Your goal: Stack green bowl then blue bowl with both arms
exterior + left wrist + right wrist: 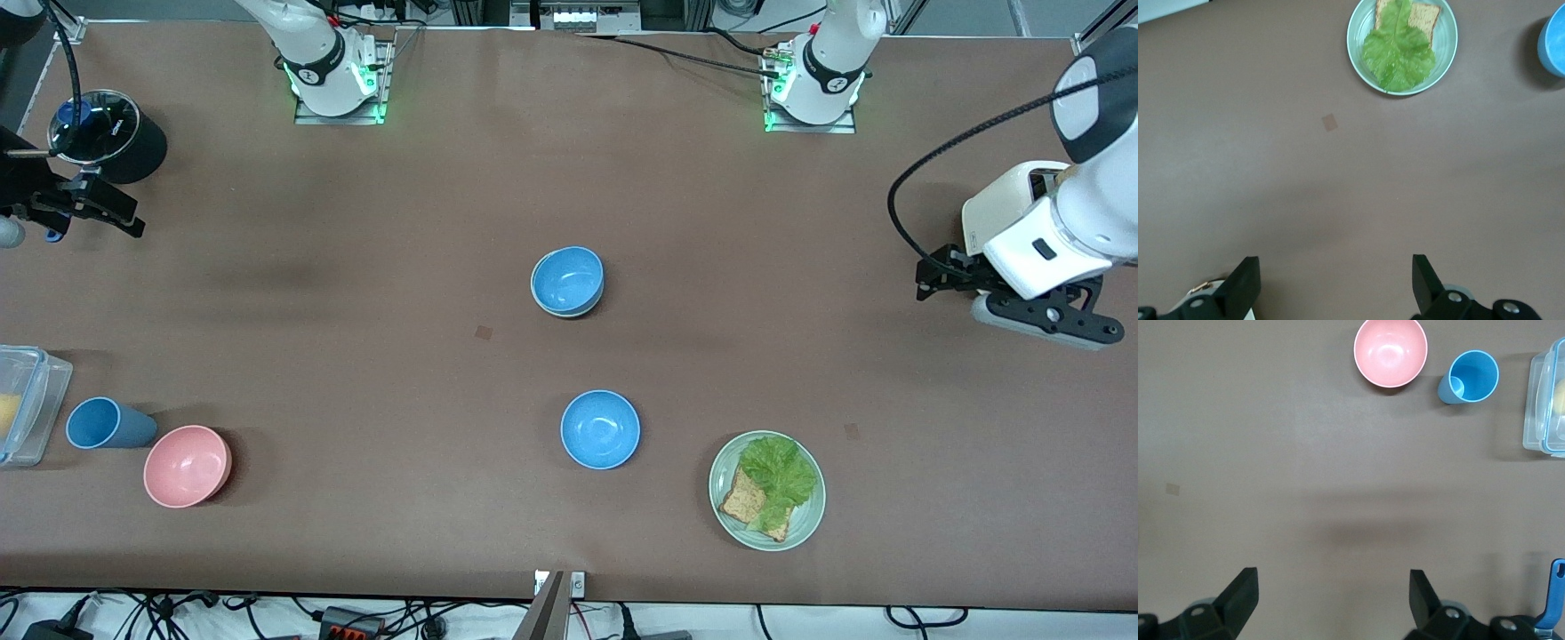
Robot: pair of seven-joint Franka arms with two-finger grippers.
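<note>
A blue bowl (567, 280) sits mid-table, nested in another bowl of which only a pale greenish rim (569, 313) shows; this looks like the green bowl. A second blue bowl (600, 429) stands alone, nearer the front camera, and shows at the edge of the left wrist view (1555, 40). My left gripper (1022, 307) is open and empty, up over the left arm's end of the table; its fingers also show in the left wrist view (1336, 267). My right gripper (89, 209) is open and empty over the right arm's end (1333, 580).
A green plate (805, 524) (1445, 40) with lettuce and toast stands beside the lone blue bowl. A pink bowl (188, 466) (1390, 351), a blue cup (107, 424) (1469, 377) and a clear container (22, 404) (1546, 400) stand at the right arm's end. A white toaster (1009, 204) and a black pot (111, 138) stand at the ends.
</note>
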